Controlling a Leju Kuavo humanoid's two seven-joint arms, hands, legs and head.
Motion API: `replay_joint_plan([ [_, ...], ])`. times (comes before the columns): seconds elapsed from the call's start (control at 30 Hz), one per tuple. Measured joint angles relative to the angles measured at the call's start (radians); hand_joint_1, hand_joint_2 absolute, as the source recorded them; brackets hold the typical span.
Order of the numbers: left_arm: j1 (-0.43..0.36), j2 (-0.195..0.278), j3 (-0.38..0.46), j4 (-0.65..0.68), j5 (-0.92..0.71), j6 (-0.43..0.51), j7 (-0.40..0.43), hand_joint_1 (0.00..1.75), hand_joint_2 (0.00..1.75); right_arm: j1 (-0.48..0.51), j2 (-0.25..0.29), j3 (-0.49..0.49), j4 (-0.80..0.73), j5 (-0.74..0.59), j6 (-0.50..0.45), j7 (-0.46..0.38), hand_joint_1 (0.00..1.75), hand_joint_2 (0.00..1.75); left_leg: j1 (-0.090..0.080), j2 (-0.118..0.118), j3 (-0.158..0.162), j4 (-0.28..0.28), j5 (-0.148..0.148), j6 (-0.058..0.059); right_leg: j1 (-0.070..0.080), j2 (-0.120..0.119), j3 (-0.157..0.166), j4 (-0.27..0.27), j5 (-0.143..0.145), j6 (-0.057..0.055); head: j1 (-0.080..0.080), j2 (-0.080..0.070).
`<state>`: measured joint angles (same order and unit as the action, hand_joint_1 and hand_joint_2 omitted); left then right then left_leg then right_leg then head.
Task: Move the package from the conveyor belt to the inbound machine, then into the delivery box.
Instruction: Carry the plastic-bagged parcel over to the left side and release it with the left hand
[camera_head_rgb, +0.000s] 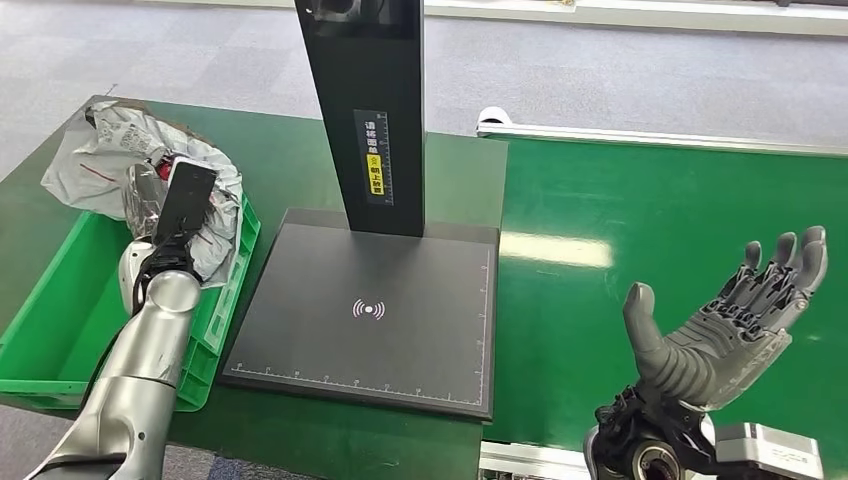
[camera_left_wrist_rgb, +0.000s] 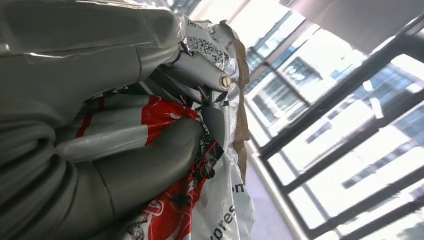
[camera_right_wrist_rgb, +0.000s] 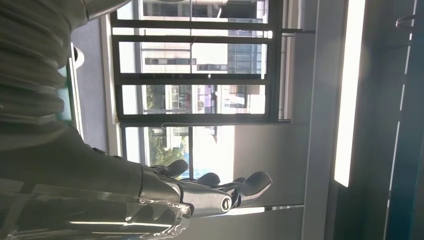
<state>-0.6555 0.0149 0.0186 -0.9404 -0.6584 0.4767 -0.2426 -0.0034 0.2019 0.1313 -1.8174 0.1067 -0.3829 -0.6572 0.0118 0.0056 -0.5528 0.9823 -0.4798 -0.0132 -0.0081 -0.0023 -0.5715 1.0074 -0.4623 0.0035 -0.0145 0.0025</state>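
A crumpled white and grey plastic package (camera_head_rgb: 120, 160) with red print is held over the far end of the green delivery box (camera_head_rgb: 60, 310) by my left hand (camera_head_rgb: 185, 200). In the left wrist view the fingers (camera_left_wrist_rgb: 200, 70) curl around the package (camera_left_wrist_rgb: 165, 120), its red and white wrap pressed against them. My right hand (camera_head_rgb: 730, 310) is raised palm up over the green conveyor belt (camera_head_rgb: 640, 220) with fingers spread and nothing in it; the right wrist view shows its fingers (camera_right_wrist_rgb: 240, 187) apart. The black inbound machine (camera_head_rgb: 370, 310) has a flat scan pad between box and belt.
The machine's black post (camera_head_rgb: 370, 100) rises from the back of the pad, close to the right of my left hand. A white rail (camera_head_rgb: 650, 135) runs along the belt's far edge. Grey carpet lies beyond the table.
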Motion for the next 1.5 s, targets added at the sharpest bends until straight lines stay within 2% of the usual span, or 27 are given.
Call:
replay_joint_plan([
  [0.13, -0.047, 0.013, 0.026, 0.133, -0.038, 0.055, 0.08, 1.75, 1.75, -0.009, 0.0, 0.0, 0.006, 0.002, -0.006, 0.011, 0.0, 1.75, 0.0, 0.001, -0.001, 0.0, 0.0, 0.0, 0.0, 0.0, -0.001, 0.0, 0.0, 0.0, 0.0, 0.0],
  [0.27, -0.083, 0.028, 0.08, 0.265, -0.013, 0.115, 0.067, 1.75, 1.75, -0.015, -0.003, 0.002, 0.011, 0.006, -0.025, 0.02, 0.0, 1.75, 0.0, 0.0, -0.001, 0.0, 0.0, 0.0, 0.001, 0.0, -0.001, 0.0, 0.0, 0.0, 0.0, 0.0],
  [0.3, -0.088, 0.031, 0.092, 0.289, -0.005, 0.125, 0.064, 1.56, 1.75, -0.015, -0.004, 0.004, 0.013, 0.007, -0.029, 0.02, 0.0, 1.75, 0.001, 0.0, -0.001, 0.0, 0.0, 0.0, 0.001, 0.0, -0.001, 0.0, 0.0, 0.0, 0.0, 0.0],
  [0.4, -0.103, 0.045, 0.133, 0.353, 0.021, 0.148, 0.068, 0.26, 1.75, -0.015, -0.008, 0.011, 0.018, 0.006, -0.042, 0.02, 0.0, 1.75, 0.001, 0.001, -0.001, 0.0, 0.0, 0.0, 0.001, 0.001, -0.002, 0.0, 0.0, 0.0, 0.0, 0.0],
  [0.43, -0.109, 0.052, 0.146, 0.376, 0.027, 0.154, 0.072, 0.01, 1.75, -0.015, -0.009, 0.013, 0.021, 0.005, -0.045, 0.02, 0.0, 1.75, 0.001, 0.001, -0.001, 0.0, 0.0, 0.0, 0.001, 0.001, -0.002, 0.0, 0.0, 0.0, 0.0, 0.0],
  [0.53, -0.125, 0.072, 0.184, 0.434, 0.049, 0.176, 0.066, 0.0, 1.75, -0.016, -0.012, 0.018, 0.03, 0.004, -0.056, 0.02, 0.0, 1.75, 0.001, 0.0, -0.001, 0.0, 0.0, 0.0, 0.001, 0.001, -0.002, 0.0, 0.0, 0.0, 0.0, 0.0],
  [0.67, -0.131, 0.086, 0.24, 0.475, 0.092, 0.206, 0.01, 0.0, 1.75, -0.016, -0.015, 0.025, 0.04, 0.002, -0.064, 0.023, 0.0, 1.75, 0.001, 0.0, -0.001, 0.0, 0.0, 0.0, 0.001, 0.001, -0.002, 0.0, 0.0, 0.0, 0.0, 0.0],
  [0.73, -0.131, 0.088, 0.271, 0.482, 0.115, 0.211, -0.03, 0.0, 1.75, -0.016, -0.015, 0.026, 0.045, 0.0, -0.069, 0.024, 0.0, 1.75, 0.001, 0.0, -0.001, 0.0, 0.0, 0.0, 0.001, 0.001, -0.002, 0.0, 0.0, 0.0, 0.0, 0.0],
  [0.8, -0.132, 0.087, 0.307, 0.485, 0.159, 0.204, -0.105, 0.0, 1.75, -0.016, -0.015, 0.026, 0.049, -0.001, -0.072, 0.027, 0.0, 1.75, 0.001, 0.0, -0.001, 0.0, 0.0, 0.0, 0.001, 0.001, -0.002, 0.0, 0.0, 0.0, 0.0, 0.0],
  [0.9, -0.134, 0.077, 0.36, 0.482, 0.261, 0.157, -0.242, 0.0, 1.75, -0.02, -0.015, 0.026, 0.056, -0.002, -0.071, 0.03, 0.0, 1.75, 0.001, 0.0, -0.001, 0.0, 0.0, 0.0, 0.001, 0.001, -0.002, 0.0, 0.0, 0.0, 0.0, 0.0],
  [1.03, -0.121, 0.04, 0.385, 0.413, 0.419, -0.007, -0.345, 0.0, 1.75, -0.034, -0.015, 0.026, 0.069, -0.002, -0.059, 0.037, 0.0, 1.75, 0.001, 0.0, -0.001, 0.0, 0.0, 0.0, 0.001, 0.001, -0.002, 0.0, 0.0, 0.0, 0.0, 0.0],
  [1.1, -0.09, 0.011, 0.366, 0.325, 0.496, -0.081, -0.363, 0.0, 1.75, -0.042, -0.015, 0.025, 0.077, 0.0, -0.048, 0.042, 0.0, 1.75, 0.0, 0.001, -0.001, 0.0, 0.0, 0.0, 0.0, 0.001, -0.002, 0.0, 0.0, 0.0, 0.0, 0.0],
  [1.17, -0.029, -0.022, 0.314, 0.191, 0.558, -0.108, -0.372, 0.0, 1.75, -0.045, -0.015, 0.024, 0.086, 0.007, -0.035, 0.049, 0.0, 1.75, 0.0, 0.001, -0.001, 0.0, 0.0, 0.0, 0.0, 0.001, -0.002, 0.0, 0.0, 0.0, 0.0, 0.0],
  [1.37, 0.205, -0.085, 0.066, -0.21, 0.63, -0.038, -0.416, 0.0, 1.75, -0.042, -0.012, 0.022, 0.113, 0.036, -0.012, 0.071, 0.0, 1.75, 0.0, 0.0, -0.002, 0.0, -0.002, 0.0, 0.0, 0.001, -0.003, 0.0, -0.001, 0.001, 0.0, 0.0],
  [1.5, 0.265, -0.09, -0.023, -0.327, 0.659, -0.018, -0.419, 0.0, 1.75, -0.042, -0.012, 0.02, 0.123, 0.04, -0.007, 0.072, 0.0, 1.75, 0.0, 0.0, -0.002, 0.0, -0.002, 0.0, 0.0, 0.001, -0.003, 0.0, -0.001, 0.001, 0.0, 0.0],
])
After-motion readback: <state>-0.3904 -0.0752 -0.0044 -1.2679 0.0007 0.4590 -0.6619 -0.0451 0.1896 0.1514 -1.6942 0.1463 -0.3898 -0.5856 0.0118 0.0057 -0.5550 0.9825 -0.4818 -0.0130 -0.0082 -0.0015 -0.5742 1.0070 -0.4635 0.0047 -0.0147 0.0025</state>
